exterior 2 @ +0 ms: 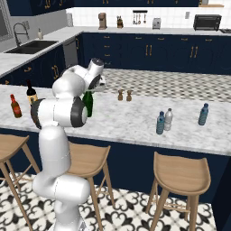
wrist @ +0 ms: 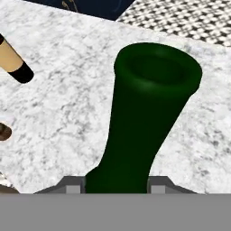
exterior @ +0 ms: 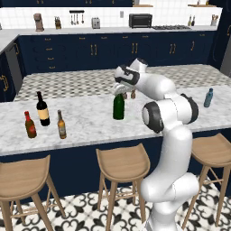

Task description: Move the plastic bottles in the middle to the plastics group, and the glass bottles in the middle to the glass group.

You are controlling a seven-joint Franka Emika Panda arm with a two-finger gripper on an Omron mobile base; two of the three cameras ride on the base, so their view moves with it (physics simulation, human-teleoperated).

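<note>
The dark green wine bottle [exterior: 118,108] [exterior 2: 88,104] stands on the marble island counter [exterior: 90,122]. My gripper [exterior: 119,93] [exterior 2: 90,91] [wrist: 115,187] is at its neck, and the fingertips [wrist: 72,185] press both sides of the green bottle [wrist: 144,117]. To the left stand the black wine bottle [exterior: 42,109] [exterior 2: 31,93], the small red-brown bottle [exterior: 30,125] [exterior 2: 16,106] and the amber beer bottle [exterior: 61,125]. Far right are the blue-grey bottle [exterior 2: 160,123], touching or close to the pale grey bottle [exterior 2: 168,119], and the bright blue bottle [exterior 2: 203,114] [exterior: 208,97].
Two small brown shakers [exterior 2: 124,95] stand just behind the green bottle. Wooden stools [exterior: 122,164] line the counter's near edge. Bare marble lies between the green bottle and the glass bottles on the left. A sink [exterior 2: 30,46] is at the far left.
</note>
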